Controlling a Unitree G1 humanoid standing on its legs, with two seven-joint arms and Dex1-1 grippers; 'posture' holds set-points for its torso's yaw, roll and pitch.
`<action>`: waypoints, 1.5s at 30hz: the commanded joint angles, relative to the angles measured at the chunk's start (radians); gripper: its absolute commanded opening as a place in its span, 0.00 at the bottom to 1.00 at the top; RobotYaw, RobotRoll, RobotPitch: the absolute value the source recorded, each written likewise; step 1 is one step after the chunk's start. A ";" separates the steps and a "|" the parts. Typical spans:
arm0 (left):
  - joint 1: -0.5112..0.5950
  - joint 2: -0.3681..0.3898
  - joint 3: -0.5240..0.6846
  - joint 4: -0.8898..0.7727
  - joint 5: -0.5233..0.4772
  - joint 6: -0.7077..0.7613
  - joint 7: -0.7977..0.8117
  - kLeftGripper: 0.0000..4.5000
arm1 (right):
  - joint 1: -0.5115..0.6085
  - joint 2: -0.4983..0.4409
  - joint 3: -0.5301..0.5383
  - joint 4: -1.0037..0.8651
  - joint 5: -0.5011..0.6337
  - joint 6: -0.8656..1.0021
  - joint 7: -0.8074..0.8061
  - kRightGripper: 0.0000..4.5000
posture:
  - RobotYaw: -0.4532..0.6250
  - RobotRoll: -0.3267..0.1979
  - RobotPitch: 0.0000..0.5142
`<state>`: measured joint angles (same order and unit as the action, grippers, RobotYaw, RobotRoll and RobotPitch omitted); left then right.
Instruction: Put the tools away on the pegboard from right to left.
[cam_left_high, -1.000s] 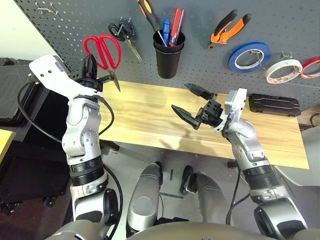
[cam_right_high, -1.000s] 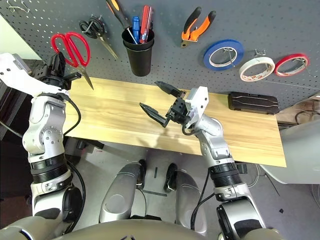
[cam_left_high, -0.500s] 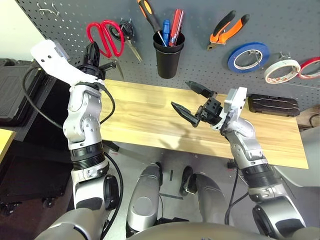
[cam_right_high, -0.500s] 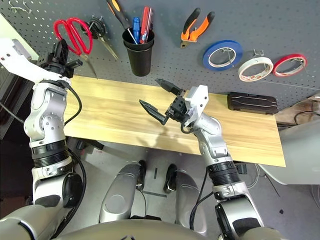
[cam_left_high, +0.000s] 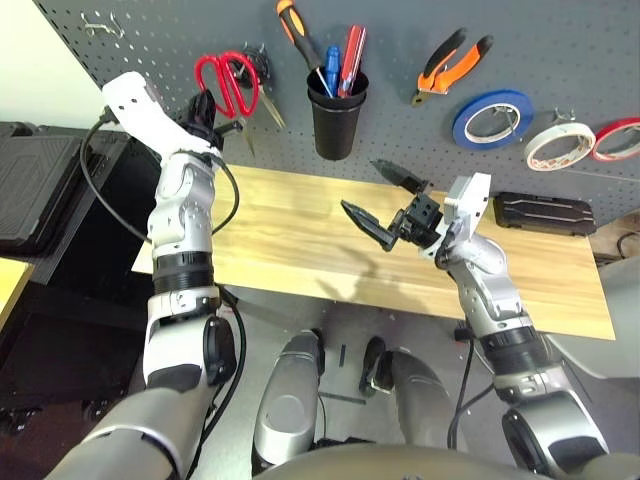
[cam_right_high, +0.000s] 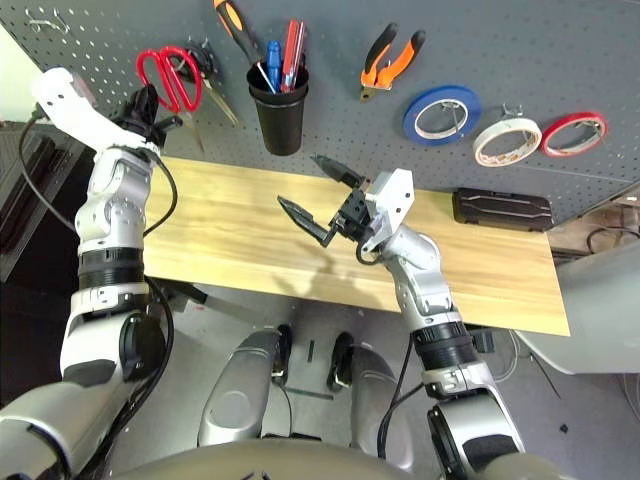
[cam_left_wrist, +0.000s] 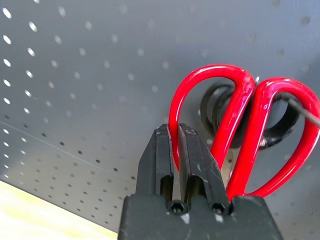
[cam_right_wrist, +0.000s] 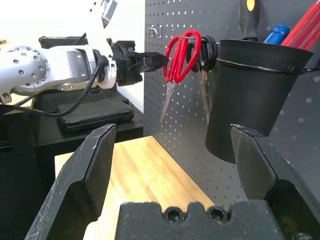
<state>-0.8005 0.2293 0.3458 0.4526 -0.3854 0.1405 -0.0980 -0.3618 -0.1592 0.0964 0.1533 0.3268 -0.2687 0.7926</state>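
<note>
Two loops of stiff red plastic make the red-handled scissors (cam_left_high: 226, 83) light and rigid, though slick at the handles; the left gripper (cam_left_wrist: 175, 150) is clenched on one loop, a sound place to hold, carrying them at the upper left of the frame, close against the pegboard (cam_left_high: 400, 130). Dark grey-handled scissors (cam_left_high: 262, 80) hang just beside (their handles overlap the red ones in the left wrist view) and could snag. A black cup (cam_left_high: 335, 115) with screwdrivers stands further right. The right gripper (cam_left_high: 385, 200) hangs spread wide, grasping nothing, over the table (cam_left_high: 300, 240).
</note>
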 joint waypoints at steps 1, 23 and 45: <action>-0.016 0.003 -0.022 0.067 0.030 -0.019 -0.017 0.01 | 0.014 -0.002 -0.002 0.012 -0.020 -0.011 -0.012 1.00 | 0.64 0.62 0.31; 0.488 0.103 -0.154 -0.289 0.075 -0.078 -0.332 0.99 | 0.061 0.017 -0.154 0.147 -0.253 -0.027 -0.539 1.00 | 0.61 0.62 0.20; 0.476 0.155 -0.117 0.066 0.081 -0.433 -0.531 0.99 | 0.158 -0.041 -0.367 0.283 -0.376 -0.086 -1.040 1.00 | 0.48 0.62 0.16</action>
<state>-0.3190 0.3749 0.2288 0.4902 -0.3128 -0.2737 -0.6126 -0.2176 -0.1927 -0.2543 0.4099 -0.0436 -0.3393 -0.2287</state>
